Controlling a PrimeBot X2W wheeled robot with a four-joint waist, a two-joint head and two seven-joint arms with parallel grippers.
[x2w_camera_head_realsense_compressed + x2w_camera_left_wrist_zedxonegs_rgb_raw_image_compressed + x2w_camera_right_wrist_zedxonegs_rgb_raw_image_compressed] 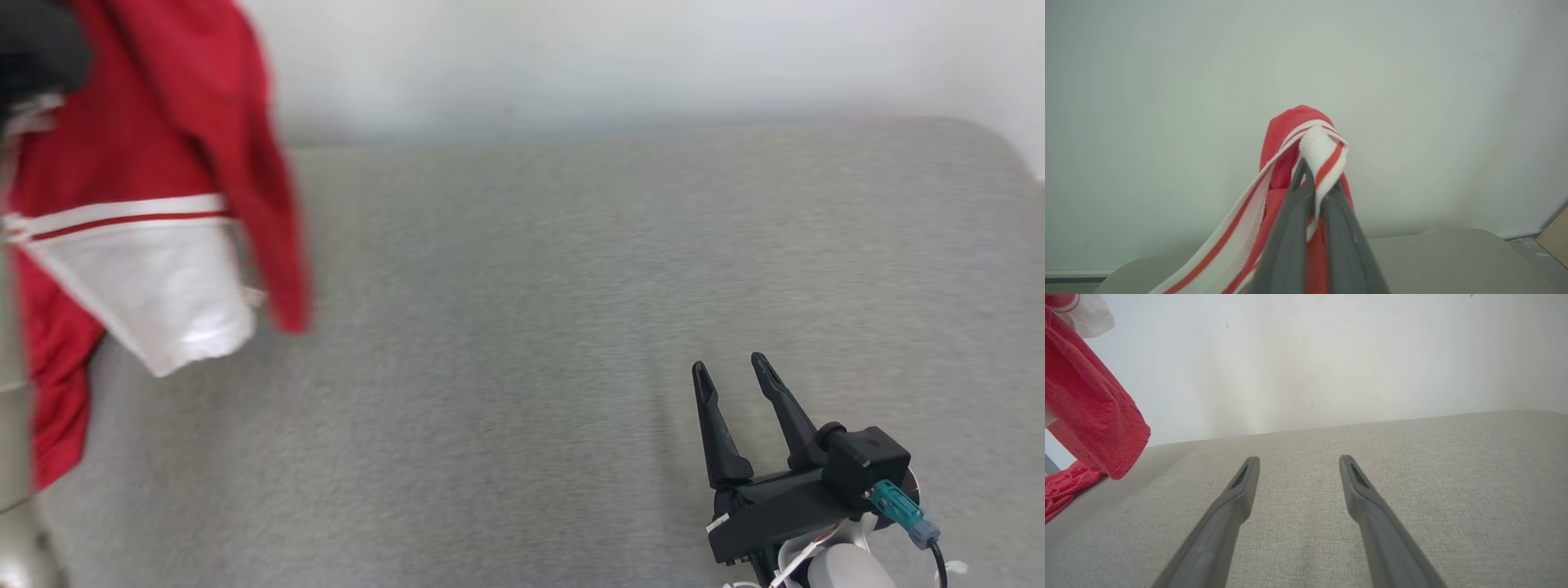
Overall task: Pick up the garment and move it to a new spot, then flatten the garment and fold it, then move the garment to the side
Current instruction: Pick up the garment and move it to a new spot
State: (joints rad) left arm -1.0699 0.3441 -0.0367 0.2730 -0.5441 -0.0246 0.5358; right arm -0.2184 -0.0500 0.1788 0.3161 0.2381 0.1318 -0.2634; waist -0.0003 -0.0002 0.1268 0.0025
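Grey surface (pixel 571 327), garment (pixel 122 163) aloft (left claw (pixel 1318 179))

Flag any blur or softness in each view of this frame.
Head view: the garment is smeared by motion blur and the grey surface looks streaked; the right claw is sharper. Left wrist view: the left claw, shut on the garment, is soft close to the lens. Right wrist view: crisp weave, even light.

Red-and-white garment (pixel 139 163) aloft at left; right gripper (pixel 729 363), fingers apart, over grey surface (pixel 531 310)
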